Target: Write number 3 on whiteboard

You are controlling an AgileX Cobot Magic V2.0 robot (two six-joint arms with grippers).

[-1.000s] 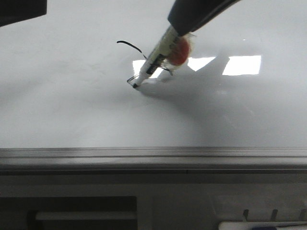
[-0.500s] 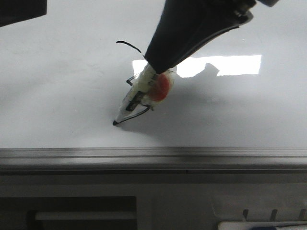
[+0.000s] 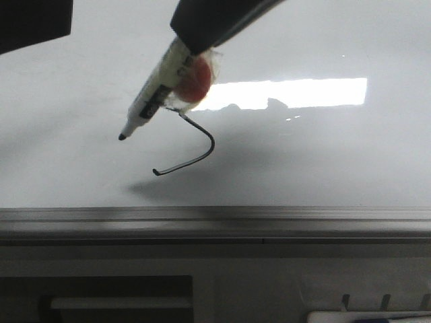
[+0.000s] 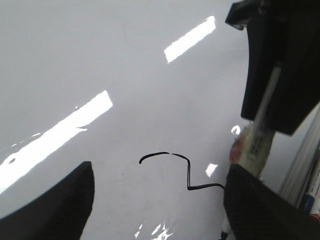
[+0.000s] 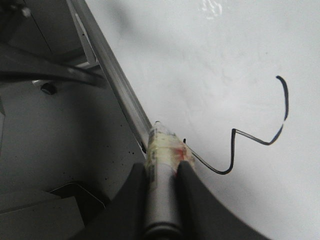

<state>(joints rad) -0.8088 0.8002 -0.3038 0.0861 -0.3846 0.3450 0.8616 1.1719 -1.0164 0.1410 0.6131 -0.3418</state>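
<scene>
Jaws of right gripper [image 5: 161,200] clamp marker [image 3: 151,97] beside number 3 [image 5: 260,132].

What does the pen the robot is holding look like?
The marker pen has a white barrel with dark print and a small black tip. Clear tape binds a red-orange lump to its side. The right pincer is shut on its upper end, holding it slanted, tip down and toward the left arm's side. In the front view the tip looks lifted off the whiteboard, off the drawn black line.
</scene>
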